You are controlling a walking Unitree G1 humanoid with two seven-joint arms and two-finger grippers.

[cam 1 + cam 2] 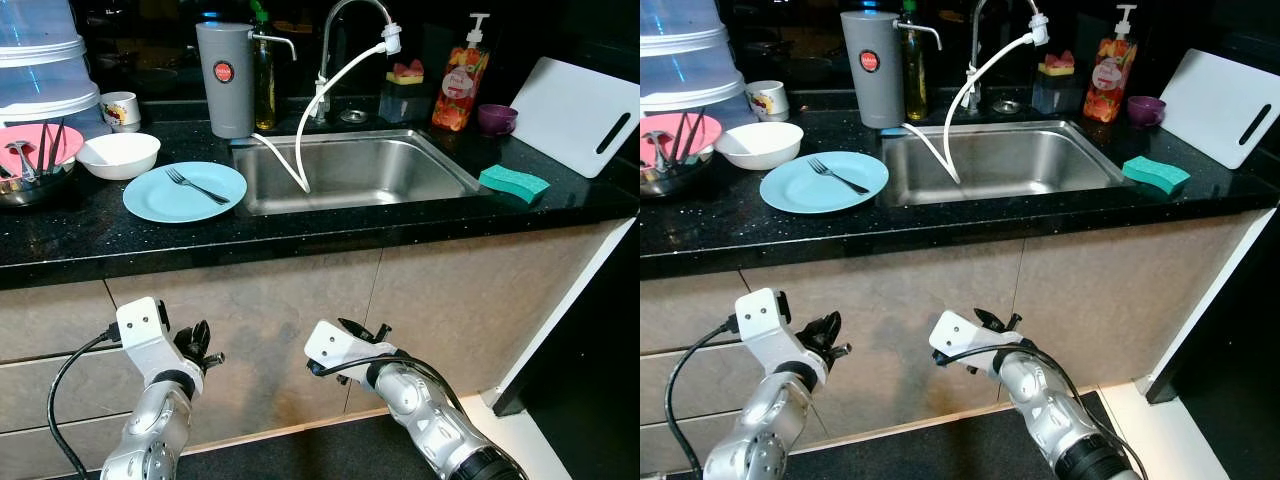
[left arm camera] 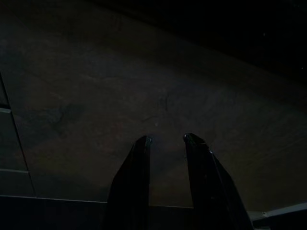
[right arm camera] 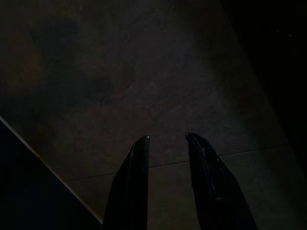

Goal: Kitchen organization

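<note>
On the black countertop [image 1: 300, 230] a light blue plate [image 1: 160, 200] with a fork [image 1: 197, 186] on it lies left of the steel sink [image 1: 400, 170]. Beside the plate stands a white bowl [image 1: 118, 155]. A green sponge [image 1: 513, 182] lies right of the sink. Both arms hang low in front of the cabinet doors, below the counter edge. My left gripper [image 1: 200, 345] is open and holds nothing, as the gap between its fingers [image 2: 139, 182] shows. Under the sink, my right gripper [image 1: 365, 330] is likewise open and holds nothing.
A metal bowl [image 1: 20, 188] with a pink plate and utensils sits at far left in front of stacked plastic containers [image 1: 40, 60]. A mug [image 1: 121, 110], grey canister [image 1: 225, 80], oil bottle [image 1: 264, 80], faucet with hose [image 1: 330, 60], soap bottle [image 1: 460, 88], purple cup [image 1: 496, 118] and white cutting board [image 1: 575, 115] line the back.
</note>
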